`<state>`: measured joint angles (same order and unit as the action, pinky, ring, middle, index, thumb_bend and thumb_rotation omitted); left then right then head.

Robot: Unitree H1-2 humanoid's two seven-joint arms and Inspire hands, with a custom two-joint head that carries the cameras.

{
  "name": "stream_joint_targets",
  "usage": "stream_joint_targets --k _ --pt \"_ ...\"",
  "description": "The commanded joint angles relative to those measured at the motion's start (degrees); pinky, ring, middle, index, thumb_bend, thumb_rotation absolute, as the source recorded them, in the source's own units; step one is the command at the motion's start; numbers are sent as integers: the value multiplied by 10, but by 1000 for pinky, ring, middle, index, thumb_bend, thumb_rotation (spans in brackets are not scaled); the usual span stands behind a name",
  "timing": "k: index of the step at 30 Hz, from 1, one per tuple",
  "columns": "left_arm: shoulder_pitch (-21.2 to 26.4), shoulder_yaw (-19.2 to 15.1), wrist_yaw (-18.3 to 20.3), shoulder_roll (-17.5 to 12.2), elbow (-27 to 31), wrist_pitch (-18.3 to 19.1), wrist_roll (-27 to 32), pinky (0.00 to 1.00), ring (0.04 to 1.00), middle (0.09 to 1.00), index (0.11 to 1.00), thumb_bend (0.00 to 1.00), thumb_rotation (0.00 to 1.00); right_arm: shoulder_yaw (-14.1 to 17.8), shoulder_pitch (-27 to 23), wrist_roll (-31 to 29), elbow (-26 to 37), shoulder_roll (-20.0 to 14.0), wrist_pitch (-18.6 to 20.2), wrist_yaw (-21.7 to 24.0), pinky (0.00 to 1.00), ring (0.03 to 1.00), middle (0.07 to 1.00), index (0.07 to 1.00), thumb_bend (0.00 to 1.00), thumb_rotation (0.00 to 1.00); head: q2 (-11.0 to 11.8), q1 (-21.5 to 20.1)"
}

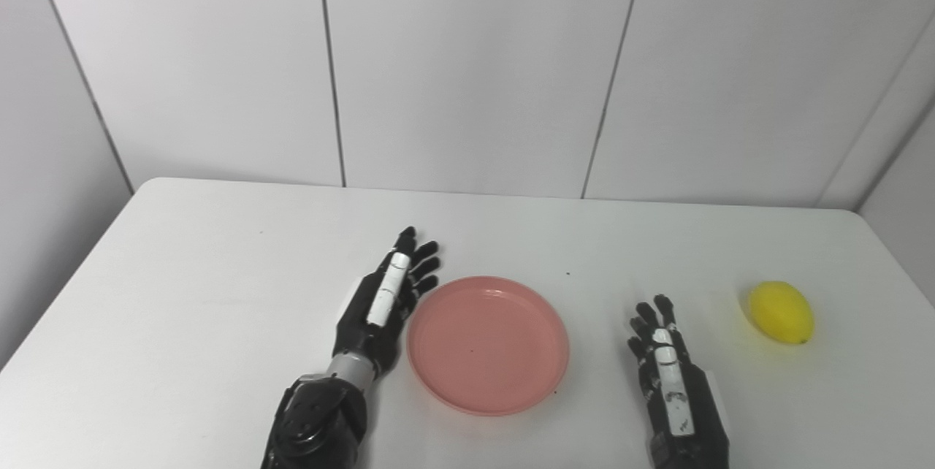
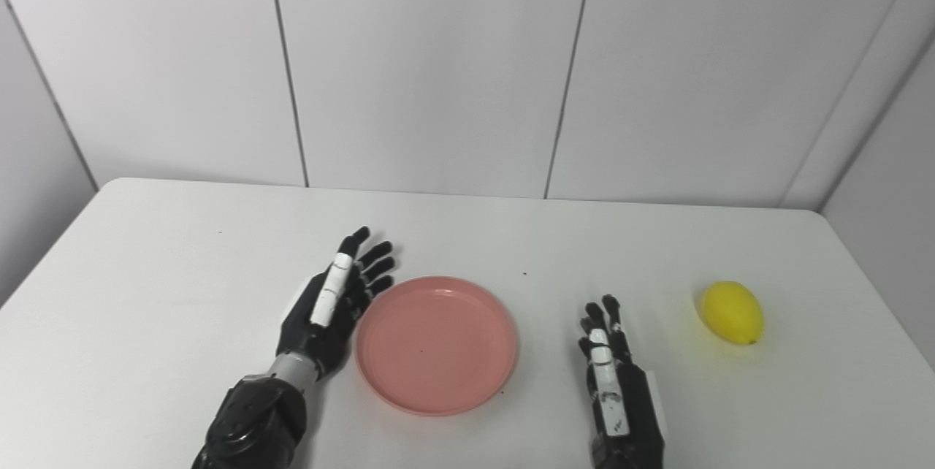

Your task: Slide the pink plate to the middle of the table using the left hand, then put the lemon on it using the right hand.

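The pink plate (image 1: 488, 345) lies flat on the white table (image 1: 219, 294), near the middle and toward the near edge, and it holds nothing. The left hand (image 1: 383, 301) rests edge-on just beside the plate's left rim, palm turned toward the plate, fingers straight and spread a little, pointing toward the far wall; it grips nothing, and whether its side touches the rim cannot be told from either view. The right hand (image 1: 668, 374) lies on the table to the right of the plate, apart from it, fingers extended and loosely parted, holding nothing. The lemon (image 1: 781, 312) sits on the table further right, well apart from the plate and clear of the right hand, its pointed end toward the near right. Behind the table stands a wall (image 1: 467, 67) of pale panels with dark seams. No writing, brand or label can be read on the plate, the lemon, the hands or the wall.
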<state>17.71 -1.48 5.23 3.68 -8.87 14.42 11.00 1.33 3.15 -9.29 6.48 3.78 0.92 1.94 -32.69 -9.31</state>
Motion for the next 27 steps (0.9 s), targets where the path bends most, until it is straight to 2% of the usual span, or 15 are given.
stream_joint_targets --k 1,5,11,15,19,22,27 --pt "-11 -4 -4 -10 -19 41 0 848 874 887 940 831 764 -5 8 1 -15 12 7 -4 1000 968 950 991 735 817 -1 -7" --pt "-7 -5 4 -19 -23 38 5 882 893 907 954 822 780 -7 5 -1 -18 18 10 -8 1000 974 948 991 746 802 -2 -16" --pt "2 -6 8 -37 -32 36 -2 881 905 916 963 825 818 -13 -2 9 -28 26 5 -14 1000 971 948 993 749 810 -5 -58" --pt "7 -12 12 -44 -41 36 4 890 911 924 974 812 817 -16 -6 21 -34 32 4 -20 1000 971 951 991 744 821 -4 -65" --pt "12 -16 20 -49 -49 31 8 905 925 931 978 795 816 -20 -10 27 -44 35 -2 -21 1000 970 956 993 727 823 0 -89" --pt "14 -18 26 -54 -55 22 11 912 926 926 950 795 814 -22 -14 33 -53 40 -6 -24 1000 964 954 991 738 817 3 -112" --pt "17 -26 29 -57 -62 18 15 909 929 937 955 793 801 -27 -19 46 -63 44 -13 -28 1000 965 958 995 757 826 5 -129"
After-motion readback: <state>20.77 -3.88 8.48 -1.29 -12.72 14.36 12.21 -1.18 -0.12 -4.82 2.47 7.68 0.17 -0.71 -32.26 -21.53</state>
